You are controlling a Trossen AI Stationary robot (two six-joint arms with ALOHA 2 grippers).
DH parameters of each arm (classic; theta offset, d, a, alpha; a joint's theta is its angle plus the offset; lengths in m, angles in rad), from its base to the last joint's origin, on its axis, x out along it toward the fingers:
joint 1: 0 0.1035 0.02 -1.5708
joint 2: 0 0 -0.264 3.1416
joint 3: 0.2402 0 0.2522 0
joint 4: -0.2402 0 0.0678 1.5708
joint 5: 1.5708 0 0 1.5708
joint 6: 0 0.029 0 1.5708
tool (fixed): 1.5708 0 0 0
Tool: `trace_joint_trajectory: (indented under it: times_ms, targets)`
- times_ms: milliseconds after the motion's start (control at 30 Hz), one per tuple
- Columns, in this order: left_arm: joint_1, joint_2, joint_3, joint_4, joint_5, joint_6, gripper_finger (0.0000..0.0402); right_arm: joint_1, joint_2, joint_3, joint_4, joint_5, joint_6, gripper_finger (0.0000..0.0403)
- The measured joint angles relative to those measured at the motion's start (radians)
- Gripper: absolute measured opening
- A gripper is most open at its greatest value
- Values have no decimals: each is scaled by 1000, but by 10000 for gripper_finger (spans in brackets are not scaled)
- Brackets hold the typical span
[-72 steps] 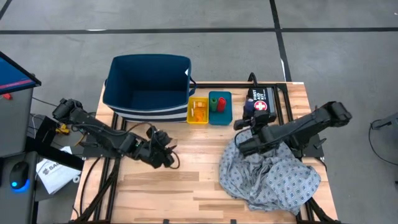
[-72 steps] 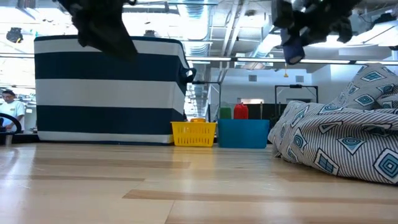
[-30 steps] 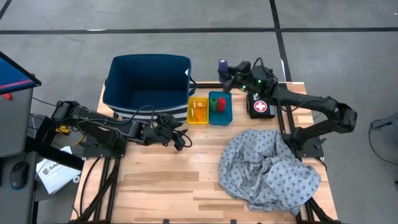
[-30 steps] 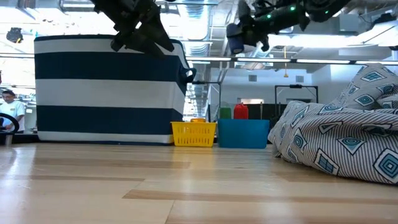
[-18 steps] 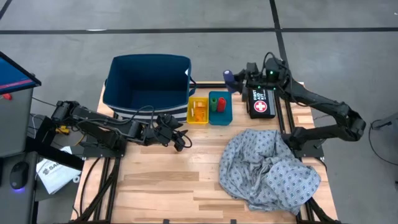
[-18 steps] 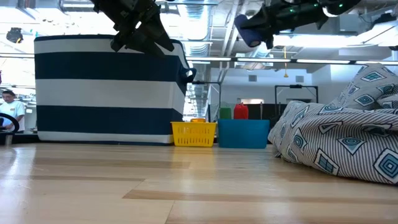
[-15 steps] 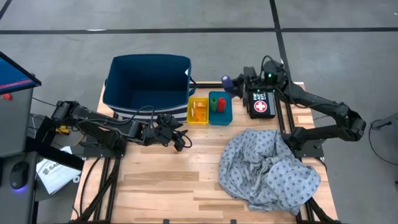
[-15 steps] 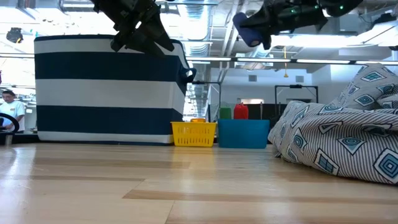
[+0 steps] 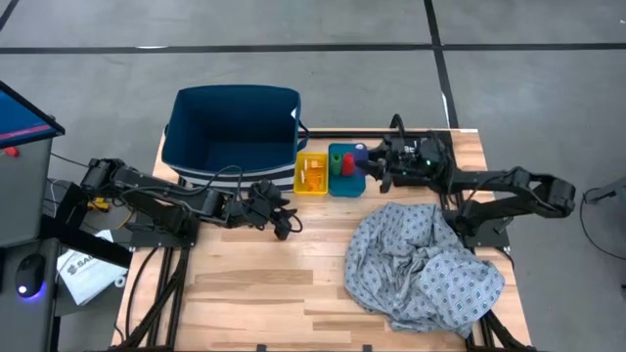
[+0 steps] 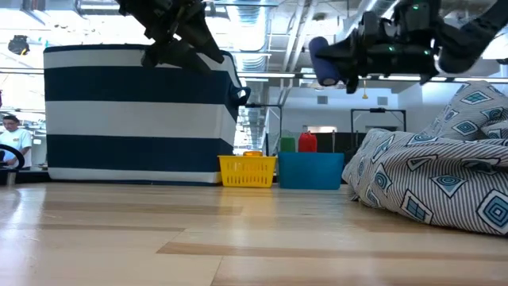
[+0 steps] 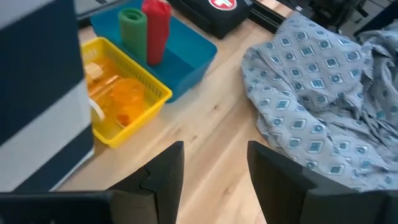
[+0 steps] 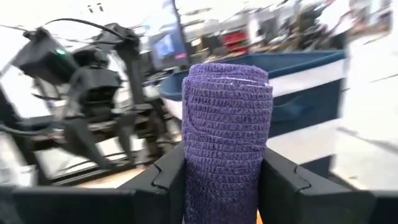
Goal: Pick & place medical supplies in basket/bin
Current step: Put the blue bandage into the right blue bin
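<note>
My right gripper (image 9: 366, 157) hangs over the right rim of the teal tray (image 9: 353, 182), shut on a blue-purple roll (image 12: 227, 137), which also shows high above the table in the low view (image 10: 323, 61). A green roll (image 11: 132, 26) and a red roll (image 11: 157, 28) stand upright in that tray. The yellow tray (image 9: 312, 176) beside it holds orange pill bottles (image 11: 121, 99). The navy striped basket (image 9: 235, 137) stands at the far left. The dotted gown cloth (image 9: 421, 264) lies crumpled at the right. My left gripper (image 11: 214, 177) is open, hovering in front of the basket (image 9: 282, 221). My right gripper pinches the roll by its side wall (image 12: 194, 155) between both fingers (image 12: 166, 180), which lie across the roll. The fingers reach about level from the table's right side, pointing left. The roll is lifted clear, above the teal tray.
A black pouch with a red-and-white cross (image 11: 214, 9) lies right of the teal tray, mostly under my right arm in the high view. Bare wood (image 9: 264, 284) stretches between the trays and the near edge. A person (image 10: 11, 135) shows far off in the room.
My right gripper, still shut on the roll, has come from beyond the table's far edge toward the near edge and slightly down, and now hangs over the teal tray's right side.
</note>
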State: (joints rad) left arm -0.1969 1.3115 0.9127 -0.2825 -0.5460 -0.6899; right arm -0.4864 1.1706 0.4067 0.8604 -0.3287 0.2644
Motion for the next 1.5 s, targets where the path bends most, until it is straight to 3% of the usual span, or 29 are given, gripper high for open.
trace_joint_trajectory:
  times_ms: [333, 633, 833, 1033, 1133, 1333, 1500]
  targets:
    - [39, 0, 0, 0, 82, -27, 168, 146, 111, -142, 290, 399, -123, 142]
    - [49, 0, 0, -1, 82, -24, 168, 204, 509, -151, 704, 627, -51, 142]
    - [45, 0, 0, -1, 102, -27, 168, 305, 626, -99, 699, 724, 3, 140]
    - [45, 0, 0, -6, 121, -7, 168, 409, 636, -48, 690, 862, -111, 141]
    - [45, 0, 0, -6, 122, 5, 168, 426, 634, -44, 661, 879, -95, 142]
    - [15, 0, 0, -6, 136, 5, 168, 537, 602, -56, 635, 846, 92, 141]
    - [-17, 0, 0, -7, 135, 6, 168, 680, 534, -19, 383, 734, 254, 138]
